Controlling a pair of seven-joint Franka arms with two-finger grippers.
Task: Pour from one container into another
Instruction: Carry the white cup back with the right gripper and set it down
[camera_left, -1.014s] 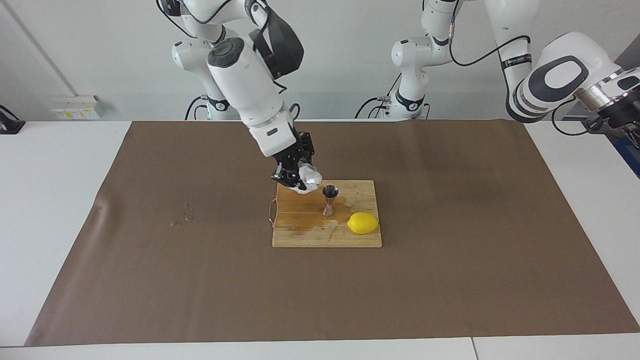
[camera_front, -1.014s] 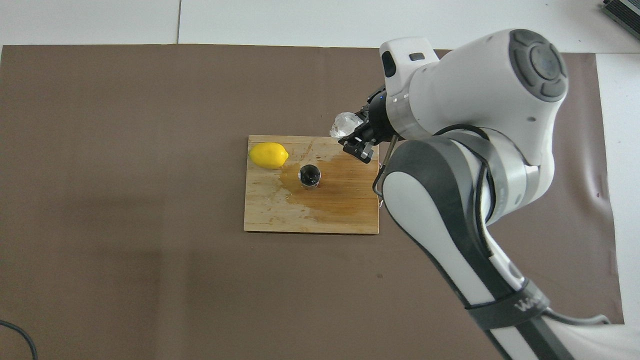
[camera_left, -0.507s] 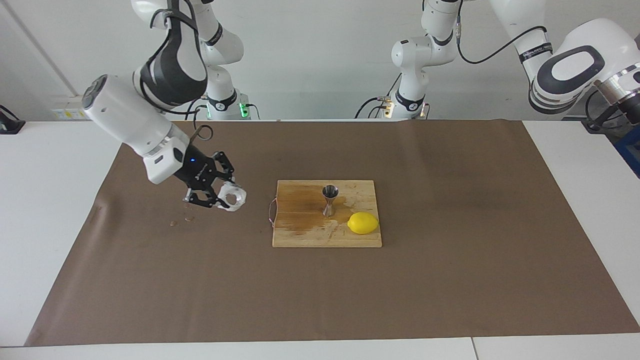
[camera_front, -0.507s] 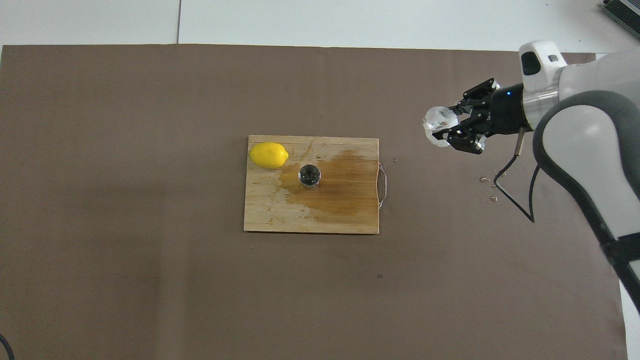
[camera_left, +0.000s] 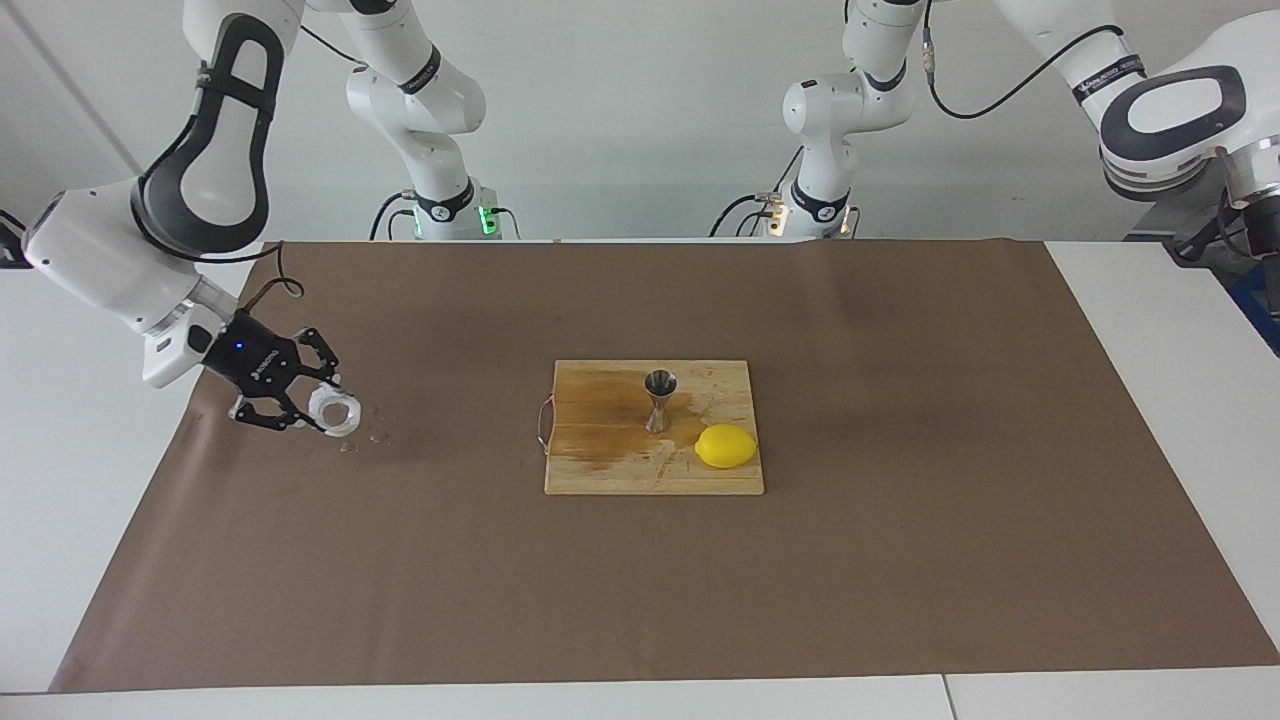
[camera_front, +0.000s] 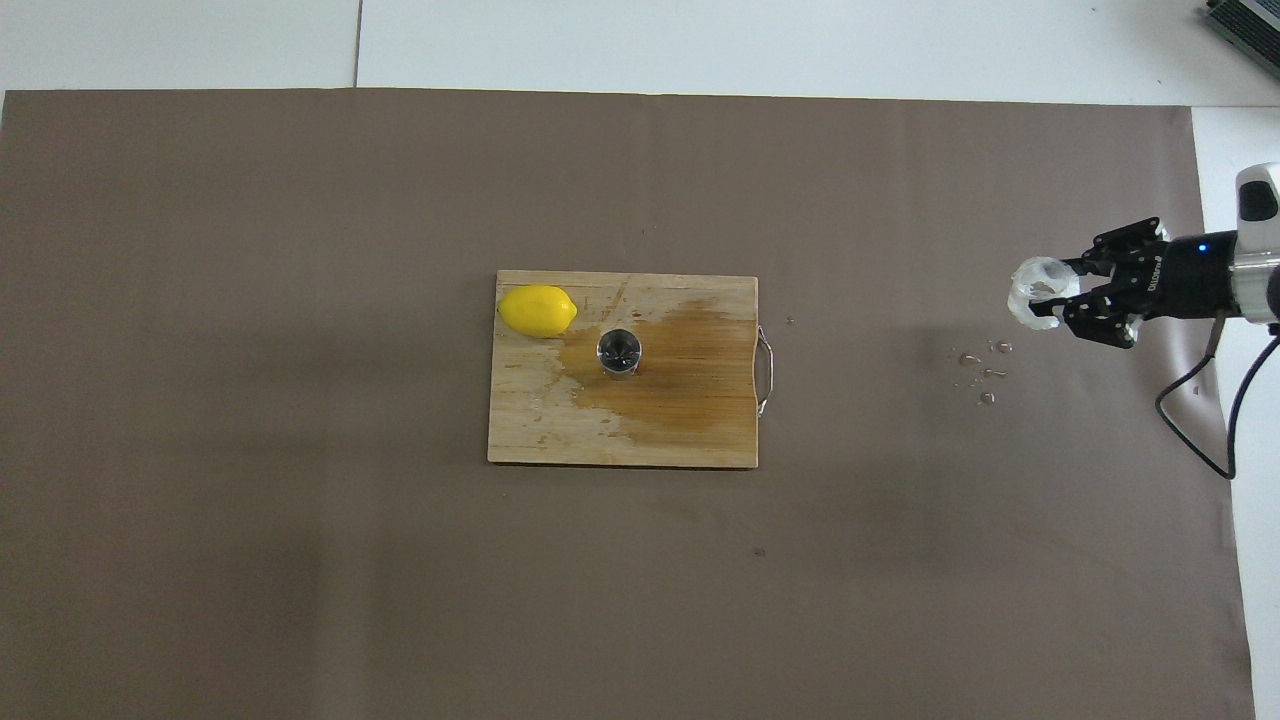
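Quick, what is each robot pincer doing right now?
Right pincer: closed on the whitish cup, over the brown mat at the right arm's end.
Left pincer: out of sight; that arm waits.

Yellow lemon (camera_left: 726, 446), whitish translucent cup (camera_left: 334, 411)

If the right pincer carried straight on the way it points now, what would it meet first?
Most likely the cutting board; the right pincer, shut on the cup, points across the brown mat toward it, though height is unclear.
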